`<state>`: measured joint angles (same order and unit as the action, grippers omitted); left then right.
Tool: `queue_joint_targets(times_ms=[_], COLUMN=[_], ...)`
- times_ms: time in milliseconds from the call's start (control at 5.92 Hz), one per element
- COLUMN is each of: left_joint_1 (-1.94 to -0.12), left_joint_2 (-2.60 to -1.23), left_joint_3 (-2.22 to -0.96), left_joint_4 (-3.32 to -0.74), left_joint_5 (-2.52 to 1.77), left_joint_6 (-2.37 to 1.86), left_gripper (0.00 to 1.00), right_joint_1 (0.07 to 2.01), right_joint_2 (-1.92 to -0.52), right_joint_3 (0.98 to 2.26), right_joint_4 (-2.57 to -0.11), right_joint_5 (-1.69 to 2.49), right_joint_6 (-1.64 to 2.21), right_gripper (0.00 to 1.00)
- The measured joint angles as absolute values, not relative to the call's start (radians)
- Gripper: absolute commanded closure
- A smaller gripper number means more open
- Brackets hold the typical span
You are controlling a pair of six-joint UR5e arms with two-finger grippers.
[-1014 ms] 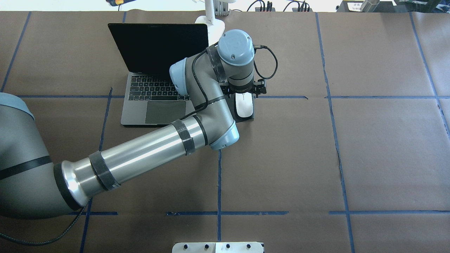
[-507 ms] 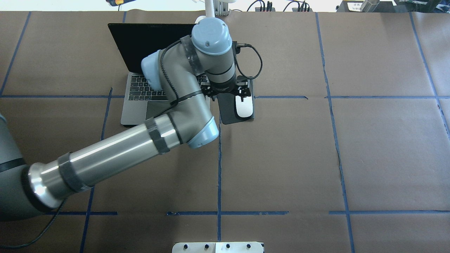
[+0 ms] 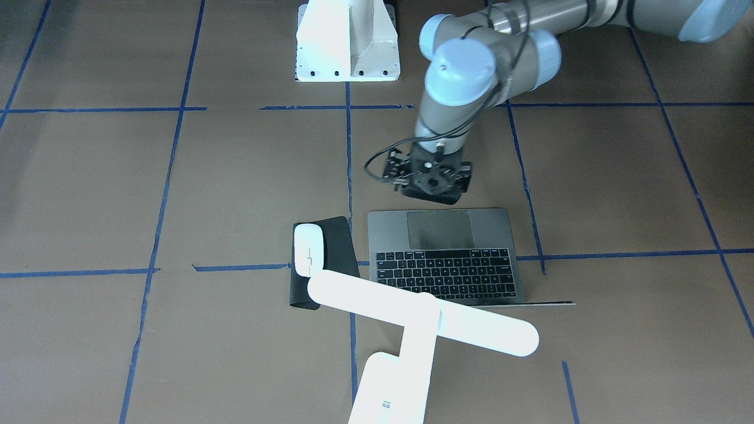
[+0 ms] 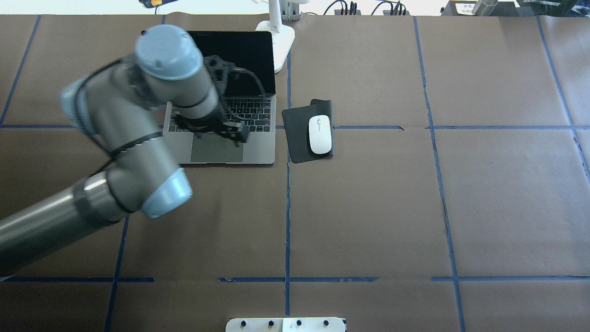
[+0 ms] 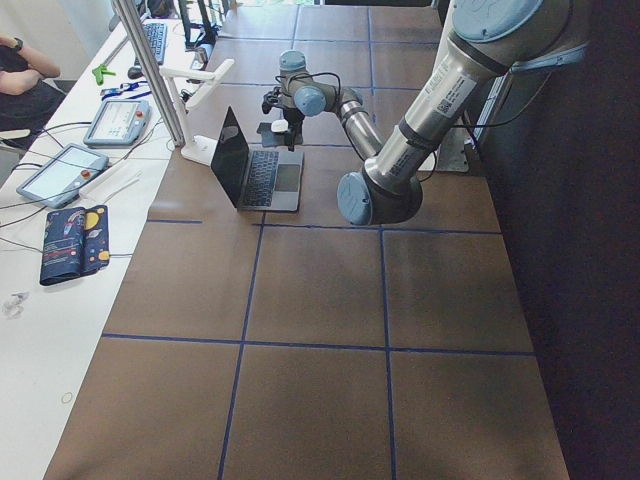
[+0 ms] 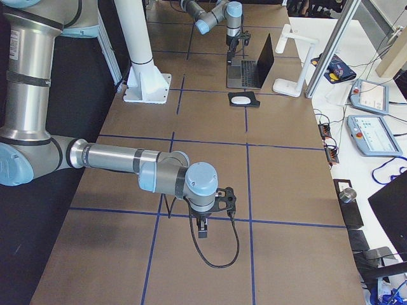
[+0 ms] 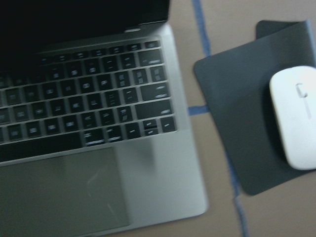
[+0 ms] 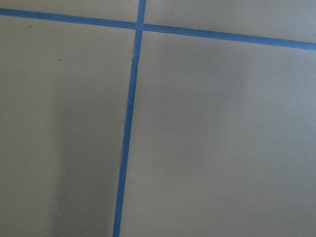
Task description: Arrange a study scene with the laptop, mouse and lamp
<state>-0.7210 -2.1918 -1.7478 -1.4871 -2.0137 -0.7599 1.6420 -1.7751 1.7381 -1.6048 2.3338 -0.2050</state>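
The laptop [image 4: 258,148] stands open at the back left, screen dark; it also shows in the front view [image 3: 447,253] and the left wrist view [image 7: 163,168]. The white mouse [image 4: 320,134] lies on a black pad [image 4: 297,138] to the laptop's right, also in the front view [image 3: 308,250] and the left wrist view [image 7: 296,116]. The white lamp [image 3: 421,315] stands behind the laptop, its base [image 4: 282,39] by the screen's corner. My left gripper [image 4: 226,131] hovers over the laptop's keyboard and trackpad, open and empty. My right gripper [image 6: 202,227] hangs over bare table far off, empty; I cannot tell whether it is open or closed.
A white bolted pedestal [image 3: 347,41] stands at the robot's side of the table. Blue tape lines cross the brown table cover [image 4: 415,207]. A side bench with tablets [image 6: 369,127] and cables lies beyond the lamp.
My left arm has swung left, from directly above the mouse to over the laptop. The mouse stays on the pad, now uncovered.
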Motion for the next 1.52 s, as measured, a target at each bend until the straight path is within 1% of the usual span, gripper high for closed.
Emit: queue_joint_targets(times_ms=[169, 338, 507, 676, 845, 1014, 1182, 1351, 1520], left_joint_1=[-0.78, -0.884, -1.018, -1.167, -1.305, -1.406, -1.468, -1.506, -1.534], left_joint_2=[-2.079, -1.96, -1.845, -1.724, -1.605, -1.511, -1.44, -1.401, -1.39], left_joint_3=[-1.866, -1.939, -1.963, -1.965, -1.963, -1.942, -1.901, -1.858, -1.834], left_joint_4=[-1.424, -1.379, -1.362, -1.357, -1.358, -1.361, -1.364, -1.368, -1.372], left_joint_5=[-2.024, -2.084, -2.181, -2.274, -2.332, -2.353, -2.358, -2.36, -2.36], left_joint_6=[-0.609, -0.414, -0.204, -0.017, 0.083, 0.113, 0.122, 0.127, 0.127], left_gripper=[0.0, 0.0, 0.0, 0.0, 0.0, 0.0, 0.0, 0.0, 0.0], right_joint_1=[1.629, 1.622, 1.619, 1.616, 1.614, 1.613, 1.611, 1.61, 1.61], right_joint_2=[-1.775, -1.775, -1.775, -1.775, -1.775, -1.776, -1.776, -1.776, -1.776], right_joint_3=[1.749, 1.752, 1.753, 1.753, 1.753, 1.753, 1.753, 1.753, 1.753], right_joint_4=[-1.604, -1.604, -1.603, -1.602, -1.602, -1.602, -1.601, -1.601, -1.601], right_joint_5=[2.336, 2.338, 2.339, 2.339, 2.339, 2.339, 2.339, 2.339, 2.339], right_joint_6=[-0.183, -0.176, -0.174, -0.174, -0.174, -0.174, -0.175, -0.175, -0.174], right_gripper=[0.0, 0.0, 0.0, 0.0, 0.0, 0.0, 0.0, 0.0, 0.0])
